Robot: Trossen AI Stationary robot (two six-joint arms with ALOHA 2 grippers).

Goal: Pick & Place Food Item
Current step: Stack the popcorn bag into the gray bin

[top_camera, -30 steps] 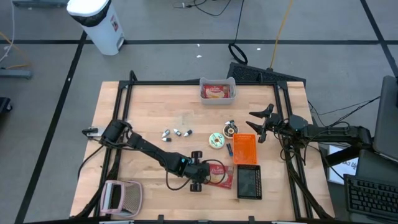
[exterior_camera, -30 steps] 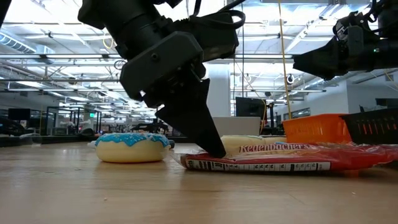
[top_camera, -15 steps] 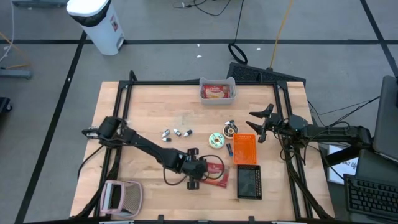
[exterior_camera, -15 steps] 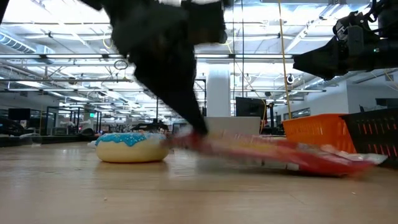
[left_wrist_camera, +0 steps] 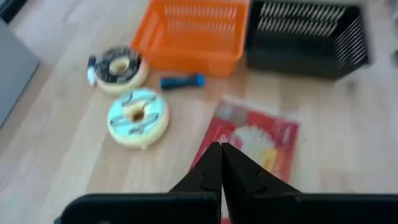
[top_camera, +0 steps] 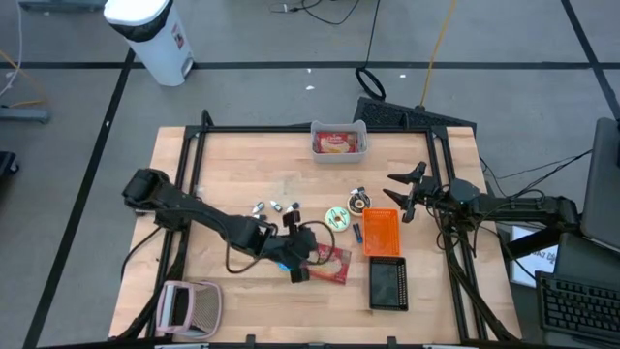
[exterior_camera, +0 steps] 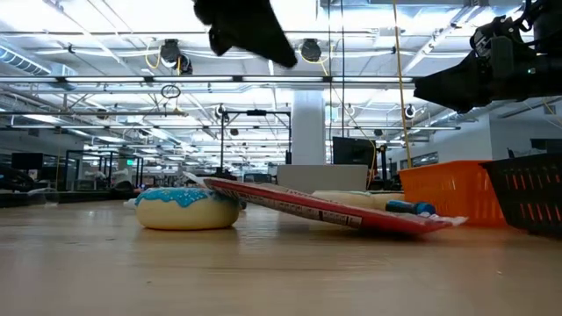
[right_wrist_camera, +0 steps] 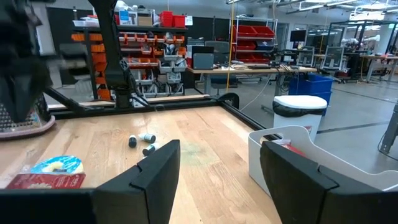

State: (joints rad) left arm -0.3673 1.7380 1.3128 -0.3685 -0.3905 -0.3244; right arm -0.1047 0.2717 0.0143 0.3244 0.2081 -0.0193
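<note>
Wooden table (top_camera: 232,174): my left gripper (left_wrist_camera: 221,163) is shut and empty above the red snack packet (left_wrist_camera: 255,140); packet leans on the blue donut.

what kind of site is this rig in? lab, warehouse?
Looks like an industrial lab or workshop, probably inside a warehouse-type hall. The shelving with red and orange bins and the workbenches point to that, as do the high ceiling trusses with strip lights. The wooden table stands on taped concrete floor.
</note>
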